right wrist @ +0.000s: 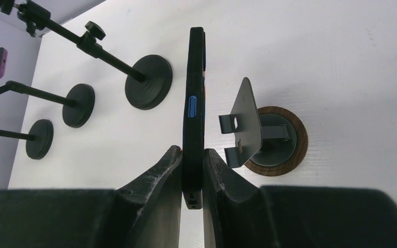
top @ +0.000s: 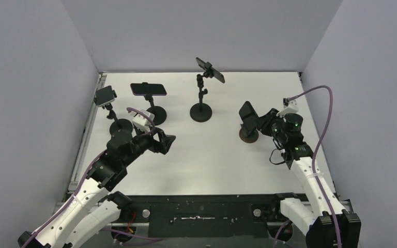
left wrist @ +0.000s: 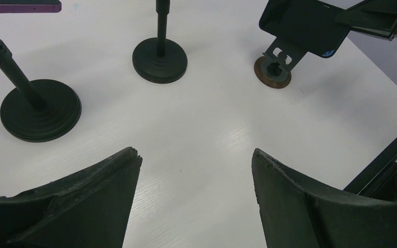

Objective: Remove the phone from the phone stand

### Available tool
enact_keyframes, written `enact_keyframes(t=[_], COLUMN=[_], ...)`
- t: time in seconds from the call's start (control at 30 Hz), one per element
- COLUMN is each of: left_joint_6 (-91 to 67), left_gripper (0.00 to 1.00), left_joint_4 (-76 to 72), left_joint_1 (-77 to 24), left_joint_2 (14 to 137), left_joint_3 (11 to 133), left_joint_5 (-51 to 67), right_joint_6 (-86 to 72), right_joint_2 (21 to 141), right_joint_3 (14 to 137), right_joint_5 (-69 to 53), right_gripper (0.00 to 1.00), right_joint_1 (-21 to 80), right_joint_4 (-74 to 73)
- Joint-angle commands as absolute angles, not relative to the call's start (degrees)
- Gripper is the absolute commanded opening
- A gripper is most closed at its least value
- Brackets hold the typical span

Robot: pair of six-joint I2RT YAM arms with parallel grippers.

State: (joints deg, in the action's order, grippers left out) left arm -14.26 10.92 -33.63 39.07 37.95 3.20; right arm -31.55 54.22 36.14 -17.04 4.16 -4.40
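My right gripper (right wrist: pixel 191 151) is shut on the lower end of a black phone (right wrist: pixel 196 77), which I hold edge-on. The small metal phone stand (right wrist: pixel 249 119) on a round wooden base (right wrist: pixel 295 155) is just right of the phone. There is a narrow gap between the phone and the stand's back plate. In the top view the phone (top: pixel 247 114) is over the stand's base (top: pixel 248 136), with the right gripper (top: pixel 262 122) beside it. My left gripper (top: pixel 168 143) is open and empty over the bare table, left of centre. The left wrist view also shows the phone (left wrist: pixel 302 23) and the stand (left wrist: pixel 275 66).
Three tall black stands with round bases hold other phones at the back: far left (top: pixel 105 96), left (top: pixel 148 89) and centre (top: pixel 210 70). Their bases (left wrist: pixel 40 109) (left wrist: pixel 159 59) stand ahead of the left gripper. White walls close in the table on three sides.
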Motion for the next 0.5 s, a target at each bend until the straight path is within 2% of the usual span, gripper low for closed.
enact_keyframes(t=[0.0, 0.2, 0.33, 0.4, 0.43, 0.47], left_joint_6=[-13.6, -14.9, -22.5, -29.2, -33.9, -38.6], left_gripper=[0.77, 0.76, 0.78, 0.87, 0.96, 0.97], left_joint_4=[9.9, 9.4, 6.9, 4.1, 3.0, 1.6], left_joint_1=[-33.8, -33.9, -33.9, -33.9, -33.9, -33.9], left_joint_2=[38.2, 38.5, 38.9, 38.7, 38.5, 38.2], left_joint_3=[39.0, 38.9, 38.1, 36.5, 35.8, 34.9], left_joint_5=[2.1, 1.3, 0.8, 0.4, -1.4, -2.0], right_joint_6=[-34.1, -40.1, -46.5, -49.3, -50.8, -52.3], right_joint_2=[50.0, 45.1, 42.3, 41.2, 40.8, 40.5], right_joint_3=[40.9, 40.1, 37.3, 35.9, 35.0, 34.2], right_joint_5=[-19.3, -20.8, -20.3, -19.5, -19.4, -19.3], right_gripper=[0.0, 0.0, 0.0, 0.0, 0.0, 0.0], right_joint_1=[4.1, 6.5, 10.6, 13.0, 14.2, 15.3], right_joint_4=[-1.9, -2.8, -0.5, 2.6, 4.1, 5.5])
